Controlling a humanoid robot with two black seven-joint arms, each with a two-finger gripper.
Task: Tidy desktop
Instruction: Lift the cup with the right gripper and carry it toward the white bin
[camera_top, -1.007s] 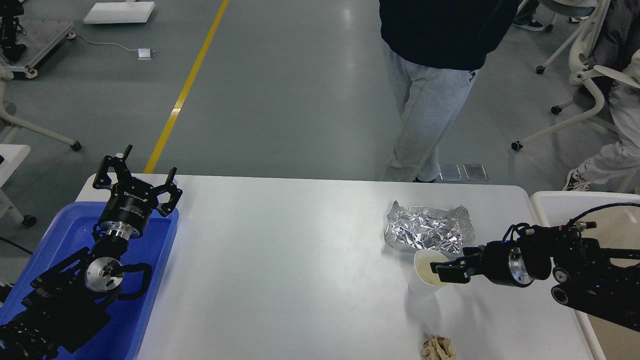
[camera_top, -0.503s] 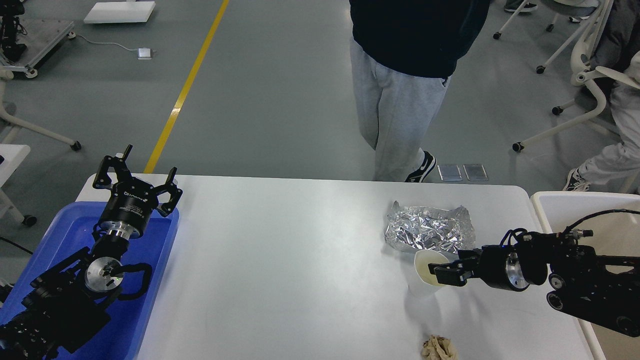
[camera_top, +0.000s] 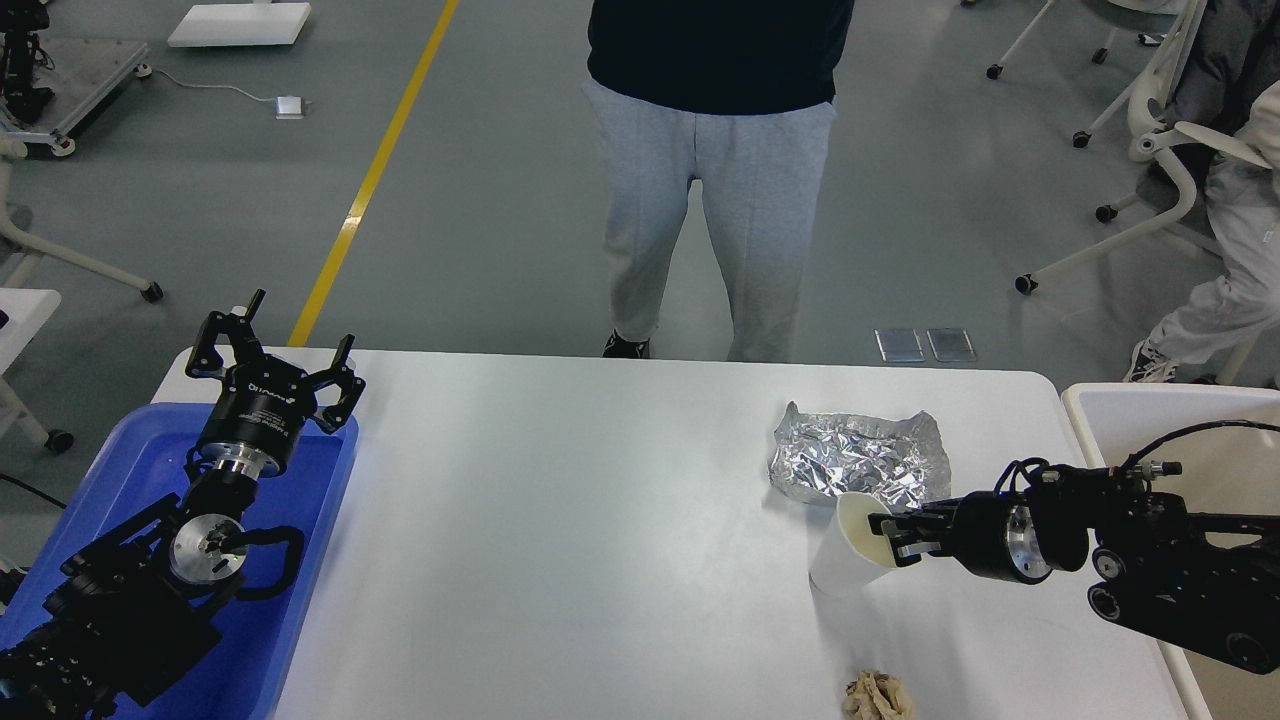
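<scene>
Right gripper (camera_top: 886, 537) clamped on paper cup (camera_top: 846, 548) rim, cup now tilted right beside crumpled foil (camera_top: 858, 457) on desktop (camera_top: 560, 520), left gripper (camera_top: 278, 352) spread open, unmoved over blue tray (camera_top: 120, 470)

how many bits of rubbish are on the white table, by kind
paper cup: 1, in the right gripper
crumpled foil: 1
brown paper wad: 1
total on the desktop: 3

Crumpled brown paper (camera_top: 877, 697) cut by bottom edge, standing person (camera_top: 718, 170) cropped above the waist, beige bin (camera_top: 1180, 440) cropped right.
</scene>
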